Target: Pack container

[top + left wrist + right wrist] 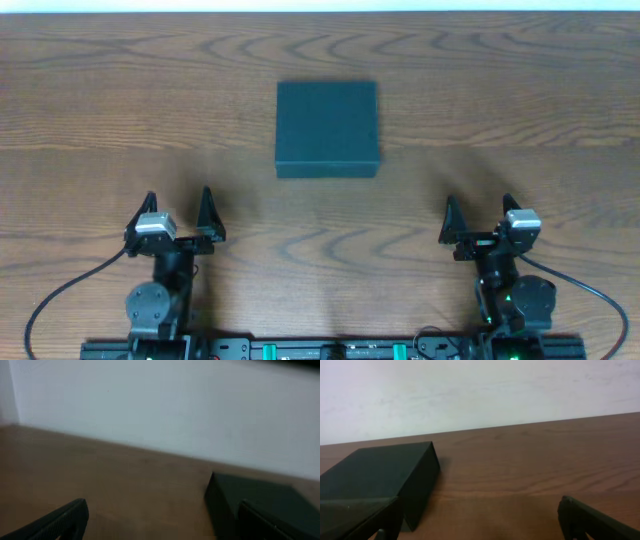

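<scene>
Closed dark box (327,128) flat on the wooden table (100,110), mid-table between the two arms, left gripper (178,196) and right gripper (481,200) nearer the front edge, both with jaws spread wide, holding nothing, well apart from the box

Worktop (100,110): brown wood-look surface with darker wavy grain running side to side. It fills nearly the whole overhead view, with a thin pale strip (320,5) along its far edge. Both wrist views show it running back to a white wall (470,395), matte and faintly mottled, meeting the wood in a straight line. Left wrist view is soft and blurred, the wood reads lighter tan there, and a vertical corner line shows in the wall near that view's left edge.
</scene>
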`<state>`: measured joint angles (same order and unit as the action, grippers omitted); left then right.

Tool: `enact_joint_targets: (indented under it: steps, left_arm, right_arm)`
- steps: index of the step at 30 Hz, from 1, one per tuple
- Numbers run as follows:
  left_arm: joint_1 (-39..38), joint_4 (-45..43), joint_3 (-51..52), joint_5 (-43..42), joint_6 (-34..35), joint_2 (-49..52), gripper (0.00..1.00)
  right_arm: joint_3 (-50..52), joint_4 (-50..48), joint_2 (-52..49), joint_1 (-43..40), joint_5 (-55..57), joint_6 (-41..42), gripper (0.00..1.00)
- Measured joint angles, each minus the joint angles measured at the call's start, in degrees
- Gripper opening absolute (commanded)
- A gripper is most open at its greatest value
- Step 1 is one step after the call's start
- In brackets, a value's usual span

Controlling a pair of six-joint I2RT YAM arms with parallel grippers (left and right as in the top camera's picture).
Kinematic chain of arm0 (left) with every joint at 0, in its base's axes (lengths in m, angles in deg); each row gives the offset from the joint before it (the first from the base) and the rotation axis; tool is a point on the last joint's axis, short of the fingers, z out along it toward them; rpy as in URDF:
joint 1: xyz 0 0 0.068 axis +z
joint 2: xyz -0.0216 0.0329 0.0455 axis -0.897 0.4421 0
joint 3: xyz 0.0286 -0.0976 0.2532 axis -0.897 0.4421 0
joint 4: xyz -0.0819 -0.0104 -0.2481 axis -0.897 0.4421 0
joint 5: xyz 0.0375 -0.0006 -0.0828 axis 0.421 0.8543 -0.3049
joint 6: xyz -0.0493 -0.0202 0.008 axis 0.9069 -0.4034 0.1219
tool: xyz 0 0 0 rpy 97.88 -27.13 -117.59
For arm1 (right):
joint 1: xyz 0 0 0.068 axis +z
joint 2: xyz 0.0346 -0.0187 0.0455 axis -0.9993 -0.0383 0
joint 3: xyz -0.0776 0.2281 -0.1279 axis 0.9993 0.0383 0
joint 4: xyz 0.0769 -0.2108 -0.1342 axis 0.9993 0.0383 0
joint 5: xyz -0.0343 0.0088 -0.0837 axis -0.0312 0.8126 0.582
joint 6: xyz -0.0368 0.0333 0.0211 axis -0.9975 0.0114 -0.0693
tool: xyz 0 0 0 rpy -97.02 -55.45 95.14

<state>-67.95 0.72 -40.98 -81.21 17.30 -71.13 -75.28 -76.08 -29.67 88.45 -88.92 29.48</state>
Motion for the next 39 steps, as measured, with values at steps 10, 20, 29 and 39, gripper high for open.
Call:
enact_joint_targets:
  steps: [10, 20, 29, 39]
  left_arm:
    - [0.9, 6.6, -0.4, -1.0, -1.3, -1.6, 0.95]
    - [0.9, 6.7, -0.5, -1.0, -2.1, -1.6, 0.95]
    - [0.9, 6.7, -0.5, -1.0, -2.1, -1.6, 0.95]
    - [0.9, 6.8, -0.5, -1.0, -2.1, -1.6, 0.95]
  right_arm:
    - [0.0, 0.0, 0.0, 0.0, 0.0, 0.0, 0.99]
    - [0.0, 0.0, 0.0, 0.0, 0.0, 0.0, 0.99]
    - [0.0, 0.0, 0.0, 0.0, 0.0, 0.0, 0.99]
    - [0.0, 0.0, 0.0, 0.0, 0.0, 0.0, 0.99]
